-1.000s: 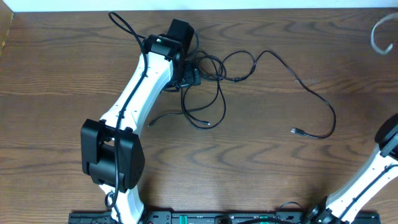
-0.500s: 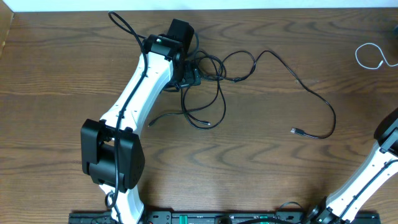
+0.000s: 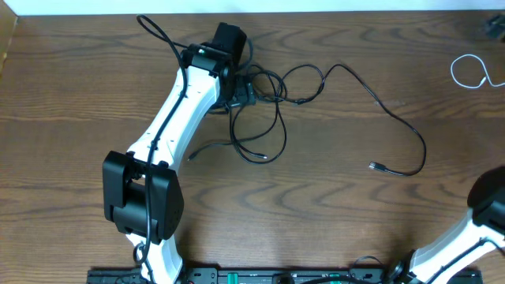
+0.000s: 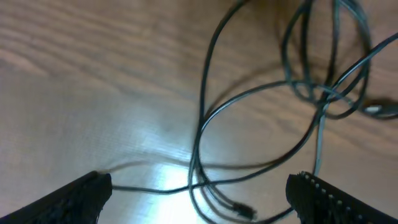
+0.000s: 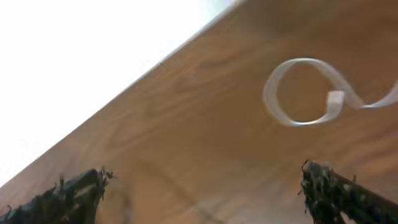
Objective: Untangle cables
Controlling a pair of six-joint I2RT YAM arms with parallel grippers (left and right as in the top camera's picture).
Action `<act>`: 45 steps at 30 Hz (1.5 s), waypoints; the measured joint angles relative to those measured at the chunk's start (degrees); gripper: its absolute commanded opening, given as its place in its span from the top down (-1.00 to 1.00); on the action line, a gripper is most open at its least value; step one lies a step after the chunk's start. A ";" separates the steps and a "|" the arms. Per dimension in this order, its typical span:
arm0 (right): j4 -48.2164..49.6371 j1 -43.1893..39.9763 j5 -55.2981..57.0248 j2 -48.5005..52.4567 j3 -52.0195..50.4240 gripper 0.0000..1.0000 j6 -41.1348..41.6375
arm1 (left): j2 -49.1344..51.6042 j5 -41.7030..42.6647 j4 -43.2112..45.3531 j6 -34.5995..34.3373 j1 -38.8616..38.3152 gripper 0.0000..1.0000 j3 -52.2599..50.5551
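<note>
On the wooden table (image 3: 71, 95) the left arm (image 3: 170, 118) reaches from its base at the near left edge up toward the far middle; the left gripper (image 4: 199, 190) hangs low over the table with its jaws spread wide and nothing clamped between them; the black cables (image 3: 256, 118) lie in a loose tangle right at and just to the right of that gripper, their loops crossing one another, and the left wrist view shows several strands running between the two open fingers (image 4: 81, 196), one of them ending in a small connector near the bottom of that view; from the knot one long black strand arcs away to the right and curls back to a plug (image 3: 375, 166) lying alone on bare wood; well apart from all this, near the far right edge, the white cable (image 5: 305, 61) rests in a small loop; the right gripper (image 5: 205, 193) hovers above the table short of that loop, jaws wide and holding nothing; the right arm (image 3: 485, 209) rises at the near right corner.
</note>
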 measured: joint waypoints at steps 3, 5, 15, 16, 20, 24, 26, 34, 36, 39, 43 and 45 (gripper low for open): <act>-6.51 3.72 -3.98 -2.54 0.39 -0.98 -4.17 | 0.00 0.02 0.33 0.00 0.00 -0.91 0.00; -9.84 6.45 -5.07 -2.64 0.37 -0.98 -6.73 | 0.00 0.02 0.37 0.37 0.00 -0.91 0.00; -14.38 22.49 8.39 -1.75 -2.62 -0.99 -20.61 | -3.63 0.17 -3.82 8.70 1.25 -0.91 0.00; -13.90 23.37 9.68 -1.75 -3.61 -0.98 -22.21 | -5.20 0.20 -3.80 8.94 1.70 -0.90 0.00; -8.46 26.32 13.46 -1.73 -11.08 -0.98 -29.18 | -12.85 0.13 -3.69 9.70 3.50 -0.90 0.42; -0.90 27.19 16.48 -1.60 -20.02 -0.98 -32.46 | -16.59 -0.07 -3.65 10.19 3.89 -0.90 1.40; 2.89 27.15 17.29 -1.60 -23.41 -0.93 -33.22 | -16.55 -0.04 -3.69 10.32 3.82 -0.91 1.46; 15.08 27.06 15.67 -1.60 -35.34 -0.47 -35.50 | -14.88 -0.04 -3.72 10.34 3.82 -0.90 1.44; 16.46 27.06 14.56 -1.60 -37.18 -0.19 -35.60 | -14.88 -0.04 -3.67 10.34 3.82 -0.90 1.44; 17.99 27.10 13.75 -1.60 -39.12 0.22 -36.00 | -14.88 -0.04 -3.69 10.32 3.82 -0.90 1.44; 19.76 27.10 13.03 -1.60 -40.15 0.98 -34.18 | -14.88 -0.04 -3.69 10.34 3.82 -0.90 1.46; 20.72 27.10 12.37 -1.60 -40.06 0.98 -32.09 | -14.88 -0.04 -3.69 10.34 3.82 -0.91 1.44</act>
